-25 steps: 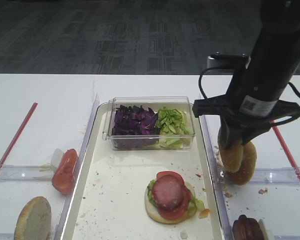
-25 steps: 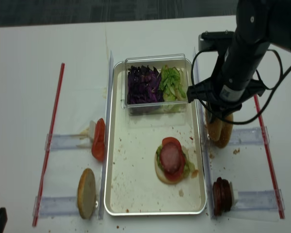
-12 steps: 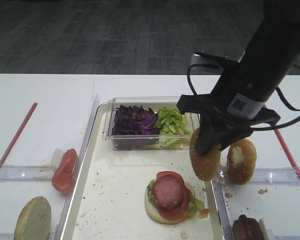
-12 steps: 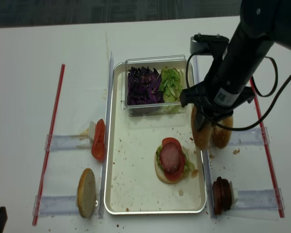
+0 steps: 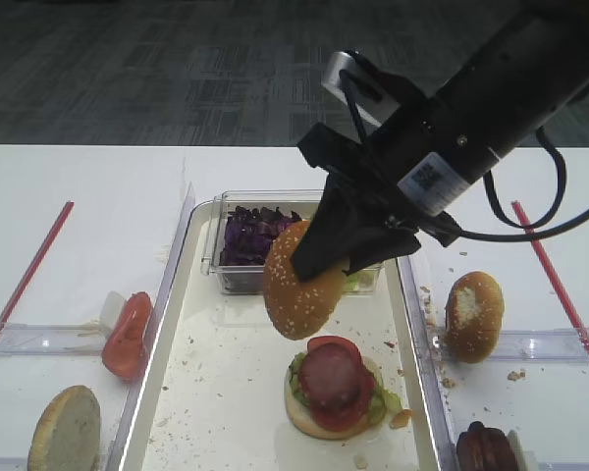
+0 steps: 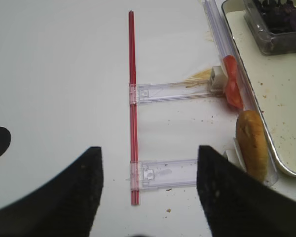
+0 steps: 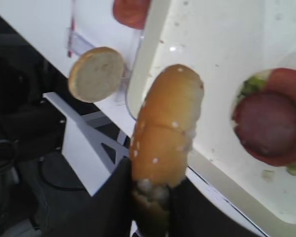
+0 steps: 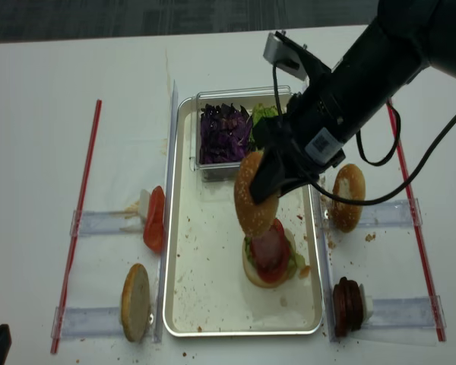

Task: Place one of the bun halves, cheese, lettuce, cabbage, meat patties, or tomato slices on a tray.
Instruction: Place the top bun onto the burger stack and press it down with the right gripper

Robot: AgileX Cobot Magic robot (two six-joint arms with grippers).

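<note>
A: Starting nearest the camera, what was on the long whitish tray with the raised silvery rim (image 5: pixel 167 368)?

B: A half-built burger: a pale bun base with green lettuce at its edges, a bright red tomato slice and a round pinkish meat patty (image 5: pixel 330 377) on top; crumbs speckled the bare tray floor around it

A: And the bun being moved?

B: The domed, golden-brown, sesame-seeded bun top (image 5: pixel 301 283) hung in the air over the tray, above and a little left of that stack, standing on edge rather than flat; the right gripper (image 5: pixel 331 257) was clenched on its rim; the wrist view showed the dark fingers pinching the bun's edge (image 7: pixel 157 143)

A: The left gripper?

B: Its dark blurred fingers stood apart at the bottom of its own view; it was open and empty

A: How should the step be done well?

B: In my judgement, the bun needed turning flat, dome up, centring over the patty, then lowering close before letting go, so it would not roll off

A: Farther back?

B: A small clear plastic box (image 5: pixel 216 257) at the tray's far end held dark purple shredded cabbage (image 5: pixel 255 235); beyond lay the white tabletop (image 5: pixel 98 196), then dark patterned carpet (image 5: pixel 177 78)
</note>
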